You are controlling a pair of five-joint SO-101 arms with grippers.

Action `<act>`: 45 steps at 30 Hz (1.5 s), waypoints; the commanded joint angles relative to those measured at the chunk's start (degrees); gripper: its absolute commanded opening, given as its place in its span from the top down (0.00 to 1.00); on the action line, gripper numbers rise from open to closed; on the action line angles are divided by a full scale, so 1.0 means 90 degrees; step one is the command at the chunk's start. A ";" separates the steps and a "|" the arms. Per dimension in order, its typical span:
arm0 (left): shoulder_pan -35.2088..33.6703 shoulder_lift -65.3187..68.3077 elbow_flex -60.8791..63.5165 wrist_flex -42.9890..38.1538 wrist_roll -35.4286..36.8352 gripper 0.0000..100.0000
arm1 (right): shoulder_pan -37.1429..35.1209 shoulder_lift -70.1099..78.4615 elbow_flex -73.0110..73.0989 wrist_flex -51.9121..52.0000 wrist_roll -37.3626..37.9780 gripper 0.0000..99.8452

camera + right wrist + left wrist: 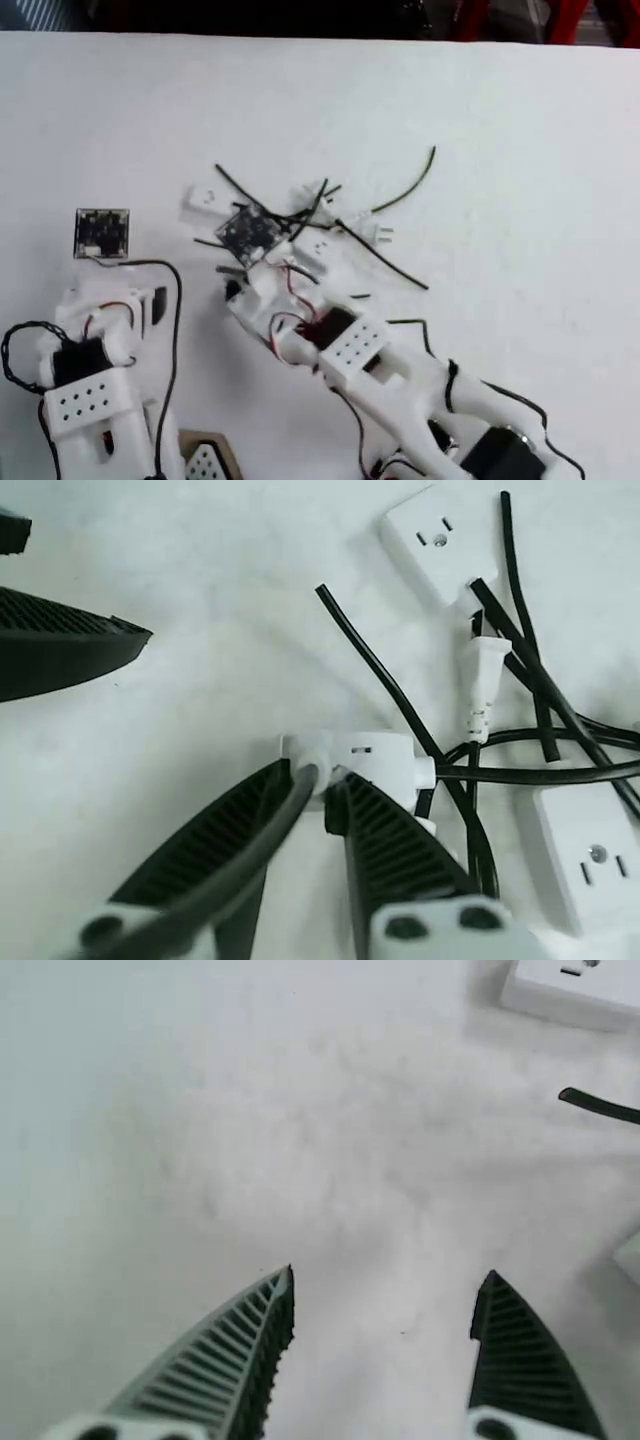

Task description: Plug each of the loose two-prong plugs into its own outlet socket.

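**A:** What is gripped at this moment?

**B:** A white plug [372, 760] is pinched at one end by the right gripper [320, 777], with the fingers pressed in on it. Its black cable [520, 773] runs back over the gripper. The prongs cannot be made out.

**A:** And the other arm?

**B:** The left gripper [390, 1282] is held over bare table [200, 1110]. Its fingers are spread wide and nothing is caught between them.

**A:** Where are the sockets found?

**B:** The nearer outlet socket [590, 865] lies face up just beside the held plug. The farther outlet socket [430, 540] lies beyond it, with its edge crossed by a cable end. A second plug [482, 670] lies loose between them with its prongs bare.

**A:** How is this step best done?

**B:** It is judged that the plug should first be lifted clear of the tangle, so that no other cable is dragged along. The prongs should then be turned toward the socket face and lined up with the two slots, not the round hole. Pressure is best applied straight down, without a tilt. The sockets appear to lie loose on the table and may slide when pushed. The chosen one would therefore be better steadied by the free gripper before force is applied.
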 commanded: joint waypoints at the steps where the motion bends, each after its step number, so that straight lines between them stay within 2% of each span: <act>1: -0.0054 -0.0132 -0.0039 -0.0117 0.0049 0.72 | -0.0034 0.0142 -0.0332 -0.0327 0.0068 0.98; 9: -0.0054 -0.0122 -0.0039 -0.0117 0.0049 0.72 | -0.0024 0.0864 -0.0830 -0.0054 0.0029 0.98; 21: -0.0054 -0.0112 -0.0039 -0.0117 0.0049 0.72 | -0.0024 0.0972 -0.1436 0.1353 0.0068 0.98; 32: -0.0054 -0.0112 -0.0029 -0.0117 0.0049 0.72 | -0.0034 0.0991 -0.1465 0.1353 0.0225 0.98; 35: -0.0054 -0.0112 -0.0029 -0.0127 0.0049 0.72 | -0.0034 0.0991 -0.1592 0.1597 0.0537 0.98; 45: -0.0054 -0.0112 -0.0029 -0.0127 0.0049 0.72 | -0.0308 0.1460 -0.2286 0.2281 0.0567 0.98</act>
